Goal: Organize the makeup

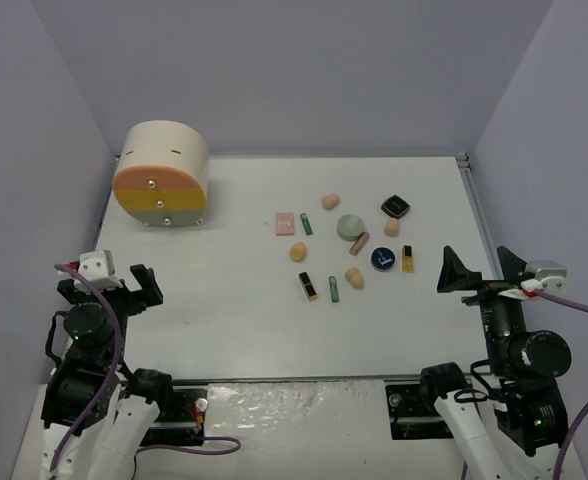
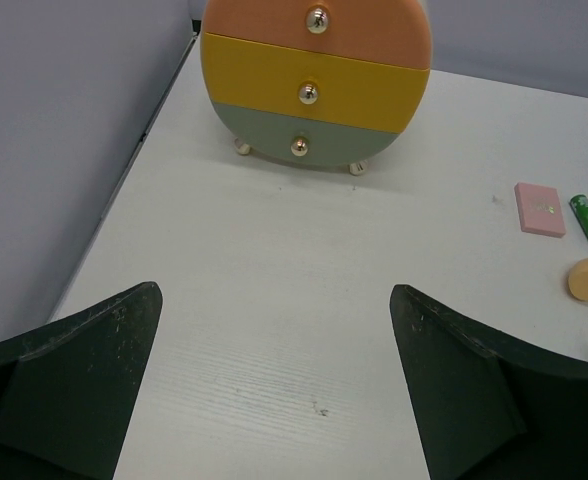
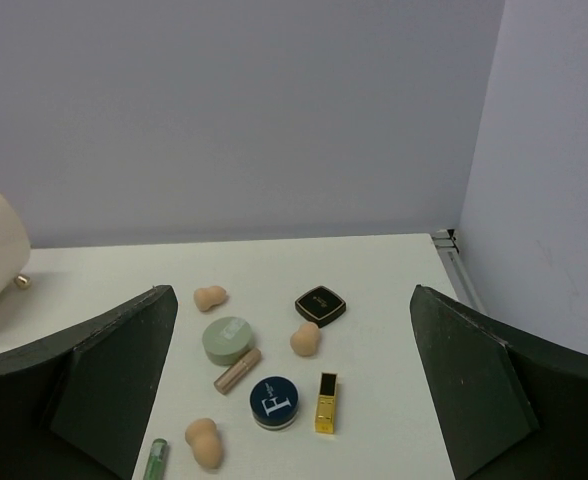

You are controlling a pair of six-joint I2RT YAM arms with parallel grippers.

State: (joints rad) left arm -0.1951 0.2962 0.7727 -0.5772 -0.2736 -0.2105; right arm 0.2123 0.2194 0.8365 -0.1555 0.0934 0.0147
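The makeup lies scattered right of the table's middle: a pink square compact (image 1: 285,223), green tubes (image 1: 307,224) (image 1: 334,289), a sage round compact (image 1: 350,227), a blue round compact (image 1: 382,259), a black square compact (image 1: 395,207), gold-black tubes (image 1: 407,259) (image 1: 307,285) and several peach sponges (image 1: 330,201). The right wrist view shows the sage compact (image 3: 228,340), blue compact (image 3: 275,402), black compact (image 3: 321,305) and a gold tube (image 3: 325,402). My left gripper (image 1: 107,279) is open and empty at the near left. My right gripper (image 1: 482,268) is open and empty, right of the makeup.
A cream drum-shaped box (image 1: 163,175) with pink, yellow and green drawers, all shut, stands at the back left; it also shows in the left wrist view (image 2: 317,75). Grey walls enclose the table. A metal rail (image 1: 476,200) runs along the right edge.
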